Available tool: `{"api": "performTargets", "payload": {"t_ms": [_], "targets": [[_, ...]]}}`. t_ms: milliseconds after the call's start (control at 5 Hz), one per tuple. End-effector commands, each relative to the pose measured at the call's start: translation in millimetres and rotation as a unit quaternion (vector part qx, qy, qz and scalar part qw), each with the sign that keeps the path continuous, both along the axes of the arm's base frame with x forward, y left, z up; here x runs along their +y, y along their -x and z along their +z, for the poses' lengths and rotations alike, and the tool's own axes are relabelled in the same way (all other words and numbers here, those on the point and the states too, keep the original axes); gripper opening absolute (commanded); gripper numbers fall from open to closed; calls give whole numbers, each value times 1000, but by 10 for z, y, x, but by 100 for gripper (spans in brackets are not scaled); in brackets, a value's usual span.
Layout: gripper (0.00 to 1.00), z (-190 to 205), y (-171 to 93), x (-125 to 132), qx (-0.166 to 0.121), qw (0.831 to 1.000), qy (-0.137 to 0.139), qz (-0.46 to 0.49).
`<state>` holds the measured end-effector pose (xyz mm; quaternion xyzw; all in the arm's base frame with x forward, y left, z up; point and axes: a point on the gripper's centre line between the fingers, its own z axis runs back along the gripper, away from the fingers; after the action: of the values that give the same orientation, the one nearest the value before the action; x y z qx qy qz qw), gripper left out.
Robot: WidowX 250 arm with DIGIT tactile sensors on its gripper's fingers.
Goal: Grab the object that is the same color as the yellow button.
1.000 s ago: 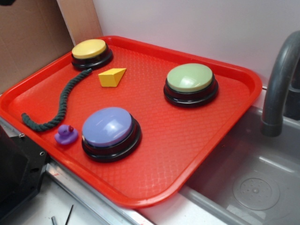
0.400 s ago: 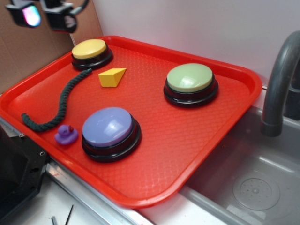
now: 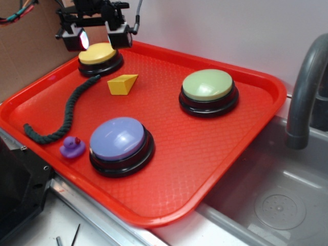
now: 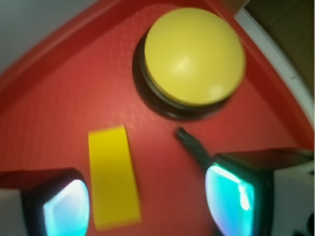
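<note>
Since the earlier frames, only the gripper [image 3: 96, 38] had moved: absent a second before, then at the tray's far-left corner, it had swung in and down to hang over the yellow button [image 3: 98, 53], while everything on the tray kept its place. The yellow wedge block [image 3: 122, 84] lay flat on the red tray [image 3: 205, 164], free and untouched, just beside the yellow button at about its 4 o'clock in the exterior view, with its tapered end pointing toward 2 o'clock. The dark rope [image 3: 66, 110] curved away at the block's 8 o'clock, and the purple button [image 3: 120, 143] sat well apart at 6 o'clock. In the wrist view the block [image 4: 113, 177] ran lengthwise from 12 to 6 o'clock, nearer the left fingertip [image 4: 59, 206] than the right, off the midline between them. The fingers stood wide apart and held nothing. By my judgement the coming move called for a short shift away from the button, then a descent with the fingers spanning the block's narrow width.
</note>
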<state>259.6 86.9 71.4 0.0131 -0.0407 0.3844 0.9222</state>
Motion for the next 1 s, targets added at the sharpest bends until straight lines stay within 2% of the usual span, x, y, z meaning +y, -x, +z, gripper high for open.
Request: {"api": "performTargets", "payload": {"t_ms": [0,400,800], "targets": [[100,-118,55,-62,-16,1000,10,-9],[100,-221,56,-352,-41,994,21,-100],[100,-462,17,-331,-12,992,33,-119]]}}
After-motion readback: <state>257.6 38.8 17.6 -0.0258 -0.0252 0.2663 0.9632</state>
